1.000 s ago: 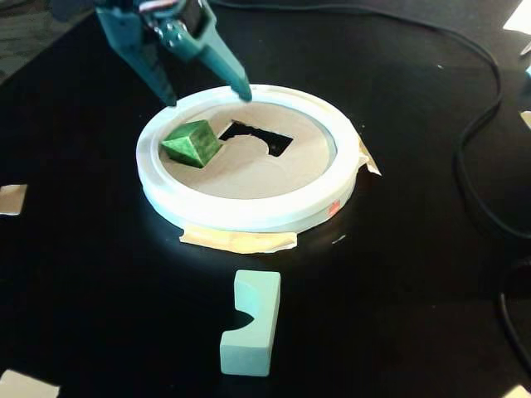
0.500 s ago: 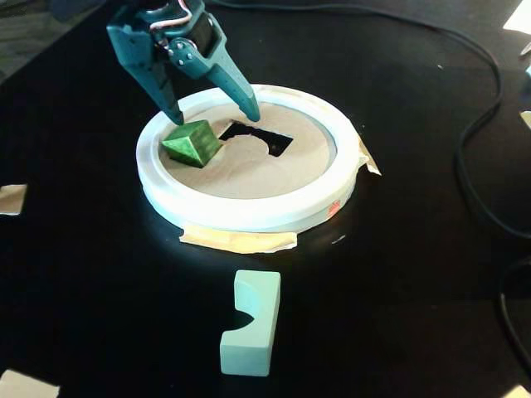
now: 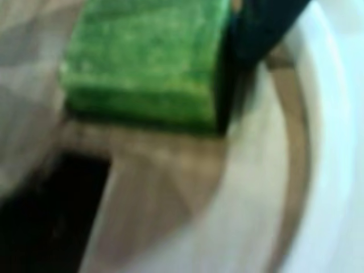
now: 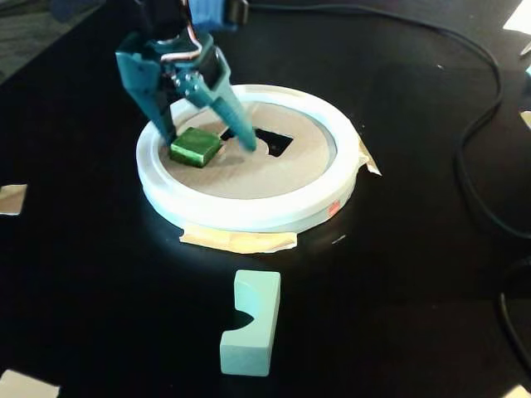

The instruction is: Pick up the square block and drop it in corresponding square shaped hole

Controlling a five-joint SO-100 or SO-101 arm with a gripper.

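Observation:
The green square block lies flat on the brown cardboard lid inside the white ring, just left of the arch-shaped hole. My teal gripper is open and straddles the block, with one finger at its left and the other over the hole's edge. In the wrist view the block fills the top, one dark finger stands at its right side, and the hole is the dark opening at the lower left. The other finger is out of that view.
A pale teal block with a round notch lies on the black table in front of the ring. Tape strips hold the ring down. Black cables run along the right. Paper scraps lie at the left edge.

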